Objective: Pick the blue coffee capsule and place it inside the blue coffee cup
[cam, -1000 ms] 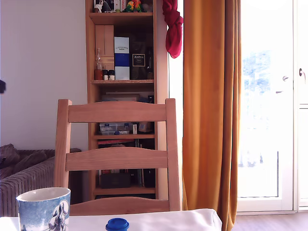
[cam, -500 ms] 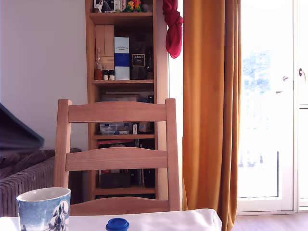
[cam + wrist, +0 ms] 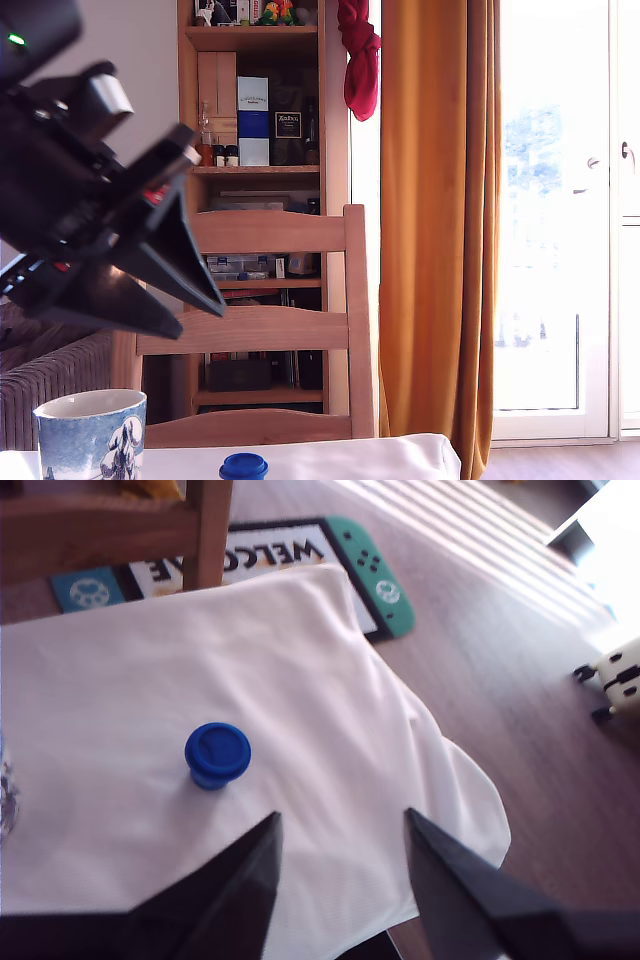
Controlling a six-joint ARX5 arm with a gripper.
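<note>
Gripper (image 3: 342, 835) low above table, fingers spread wide, nothing between them. In exterior view, dark and blurred, filling upper left, fingertips (image 3: 205, 300) aimed down toward exterior view's right, in front of chair (image 3: 300, 235).

Capsule (image 3: 217, 755): deep blue, standing on white cloth (image 3: 330, 720) with wide flat rim uppermost. Well apart from gripper, ahead of the two fingertips in wrist view. At bottom edge of exterior view (image 3: 244, 466), only top part visible.

Cup (image 3: 92, 432): at lower left of exterior view, upright on cloth, light blue with white wintry picture, pale rim. Near capsule, to its left in exterior view, not touching. Contents not visible from this low angle. In wrist view, only a sliver at picture edge (image 3: 6, 790); interior cannot be told.

Cloth draped over table corner, hanging past edge. On wood floor beyond: mat (image 3: 300, 555) with teal ends and lettering, partly hidden by chair leg.

Behind chair in exterior view: shelf unit (image 3: 255, 120) holding boxes and small bottles; red cloth (image 3: 360, 55) hanging beside it; orange curtain (image 3: 440, 220); bright glazed door (image 3: 560, 220).
</note>
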